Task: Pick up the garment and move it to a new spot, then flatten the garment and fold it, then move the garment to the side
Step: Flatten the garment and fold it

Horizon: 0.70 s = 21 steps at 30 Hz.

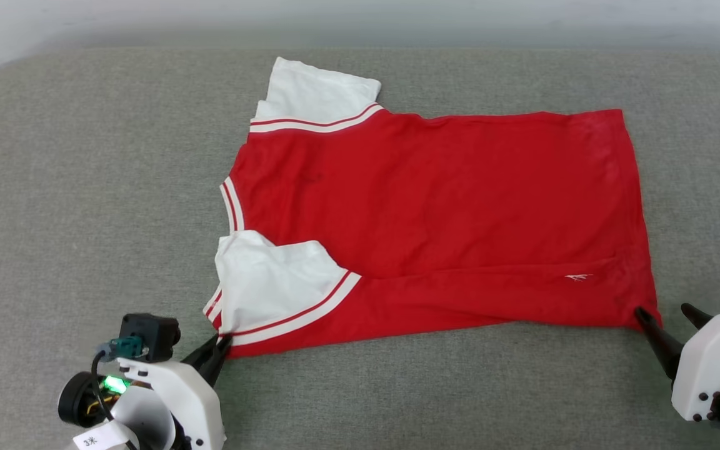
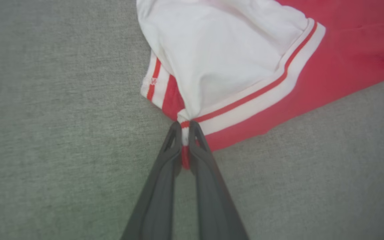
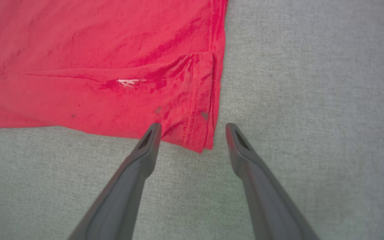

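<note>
Shirt (image 1: 435, 212): lies flat on the grey cushion (image 1: 85, 187), collar to the robot's left, hem to its right.
Left gripper (image 2: 185, 128): pinched together on the near sleeve seam, cloth bunched between the fingers.
Right gripper (image 3: 193, 126): fingers apart, straddling the near hem corner (image 3: 202, 140).
Handling: light and limp, likely to sag and drag. Best held by both near corners; the stitched hem should give a firmer bite.

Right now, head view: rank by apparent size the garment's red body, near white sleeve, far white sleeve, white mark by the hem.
1. red body: largest by far.
2-3. near white sleeve and far white sleeve: close; the near one looks slightly bigger but sits nearer the camera, so unranked.
4. white mark: smallest.
</note>
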Tool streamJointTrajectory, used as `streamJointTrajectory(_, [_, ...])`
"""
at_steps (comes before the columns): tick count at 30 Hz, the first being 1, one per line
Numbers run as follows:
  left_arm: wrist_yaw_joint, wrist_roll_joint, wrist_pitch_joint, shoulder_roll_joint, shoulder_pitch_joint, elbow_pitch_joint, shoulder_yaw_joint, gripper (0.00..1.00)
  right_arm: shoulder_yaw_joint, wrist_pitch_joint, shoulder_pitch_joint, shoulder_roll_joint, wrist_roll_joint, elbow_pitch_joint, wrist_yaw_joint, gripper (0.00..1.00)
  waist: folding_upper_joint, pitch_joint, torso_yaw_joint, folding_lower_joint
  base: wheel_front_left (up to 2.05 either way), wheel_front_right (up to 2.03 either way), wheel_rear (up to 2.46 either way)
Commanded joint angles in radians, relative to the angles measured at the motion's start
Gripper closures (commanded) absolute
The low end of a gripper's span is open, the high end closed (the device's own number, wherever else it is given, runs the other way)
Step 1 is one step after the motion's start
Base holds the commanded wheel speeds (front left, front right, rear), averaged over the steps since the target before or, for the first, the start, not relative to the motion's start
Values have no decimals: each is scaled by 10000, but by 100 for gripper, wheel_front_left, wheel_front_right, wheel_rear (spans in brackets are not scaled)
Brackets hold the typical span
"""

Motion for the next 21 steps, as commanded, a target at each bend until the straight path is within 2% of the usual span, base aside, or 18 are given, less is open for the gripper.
streamJointTrajectory(1, [87, 118, -71, 124, -112, -416, 63, 100, 6, 70, -246, -4, -138, 249, -7, 0, 0, -26, 160, -1, 0, 0, 0])
streamJointTrajectory(9, [462, 372, 199, 588, -165, -1956, 101, 100, -219, 260, -970, 7, -765, 1535, -8, 0, 0, 171, 501, -1, 0, 0, 0])
streamJointTrajectory(19, [679, 567, 202, 647, -277, -2513, 106, 100, -1, 855, -1177, 77, -905, 2714, -7, 0, 0, 482, 713, -1, 0, 0, 0])
streamJointTrajectory(20, [688, 582, 198, 641, -282, -2508, 98, 100, 86, 1007, -1126, 103, -794, 2832, -7, 14, 0, 525, 725, -1, 0, 0, 0])
streamJointTrajectory(21, [687, 590, 192, 633, -287, -2492, 88, 100, 141, 1112, -1105, 154, -689, 2926, -7, 72, 0, 558, 732, -1, 0, 0, 0])
